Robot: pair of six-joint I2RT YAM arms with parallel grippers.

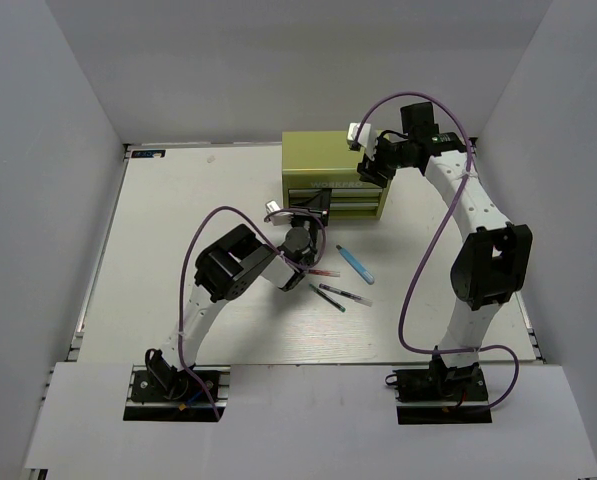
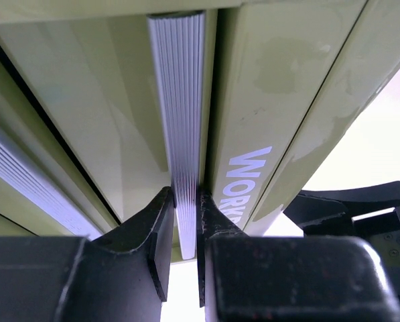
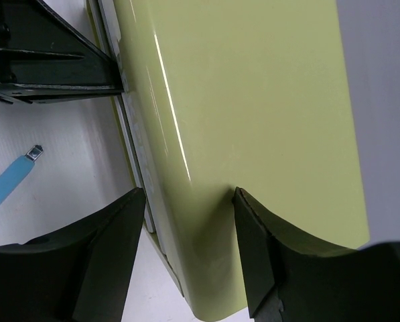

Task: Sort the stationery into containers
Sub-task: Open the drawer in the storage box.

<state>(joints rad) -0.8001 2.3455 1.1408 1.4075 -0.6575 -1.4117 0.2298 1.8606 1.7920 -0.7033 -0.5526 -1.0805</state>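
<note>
Our left claw (image 2: 186, 231) is pressed together on a ribbed silver handle (image 2: 179, 100) that runs along the front of the green chest (image 2: 287, 80). The strip sits tight between the two dark fingers, and the white lettering (image 2: 248, 180) is just to the right of them. From these views we can tell that this handle belongs to the upper of the two front drawers. Our right claw (image 3: 186, 251) is spread wide over the smooth top of the chest near its right front corner. One finger is on each side of the rounded edge, and we cannot tell whether they touch the metal. All four writing things lie on the white table (image 1: 178, 220), outside the chest. The light-blue marker (image 1: 356, 264) is in front of the left claw and a little to its right, well below the right claw. The red-and-white pen (image 1: 324, 272) is near the wrist of the left claw, beside the marker. The two dark pens (image 1: 343, 295) lie close together, a bit nearer to the arm bases than the red-and-white pen.
</note>
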